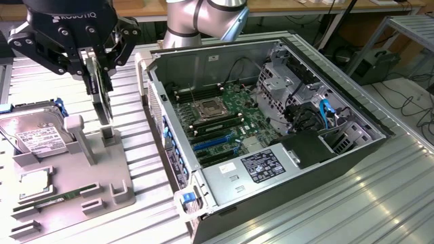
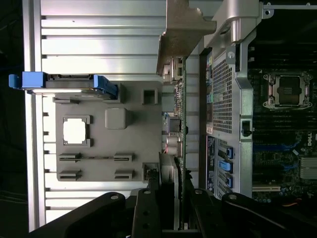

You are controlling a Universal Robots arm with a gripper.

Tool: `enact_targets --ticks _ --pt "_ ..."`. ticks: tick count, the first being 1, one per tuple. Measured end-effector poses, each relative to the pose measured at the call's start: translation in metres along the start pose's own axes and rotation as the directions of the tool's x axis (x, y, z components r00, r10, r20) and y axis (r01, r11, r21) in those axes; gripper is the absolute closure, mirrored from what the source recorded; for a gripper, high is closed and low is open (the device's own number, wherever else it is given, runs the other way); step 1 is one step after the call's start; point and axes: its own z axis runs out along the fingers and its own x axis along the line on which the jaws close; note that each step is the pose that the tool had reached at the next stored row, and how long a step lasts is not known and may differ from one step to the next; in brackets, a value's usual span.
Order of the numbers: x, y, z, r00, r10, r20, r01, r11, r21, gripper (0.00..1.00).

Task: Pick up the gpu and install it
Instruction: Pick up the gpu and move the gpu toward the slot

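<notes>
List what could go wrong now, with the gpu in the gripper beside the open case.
The gripper pinches the gpu by its top edge only, so the hanging card may swing or slip.
Its lower end looks close to the grey holder's upright posts, so a sideways move could snag one.
The case's near wall stands between card and motherboard, and a low path could strike it.

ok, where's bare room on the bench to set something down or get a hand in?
Widest free patch: ribbed table on the exterior view's right of the open case. Narrow strip between case and grey fixture. Crowded: fixture slots with hard drive and the case interior; pincer holds the gpu above the fixture.
</notes>
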Motion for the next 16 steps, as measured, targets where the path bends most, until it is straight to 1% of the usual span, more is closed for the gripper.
enact_targets --ticks 16 --pt "-0.017 0.0001 0.0004 1.0 0.0 0.0 0.0 1.0 0.0 0.73"
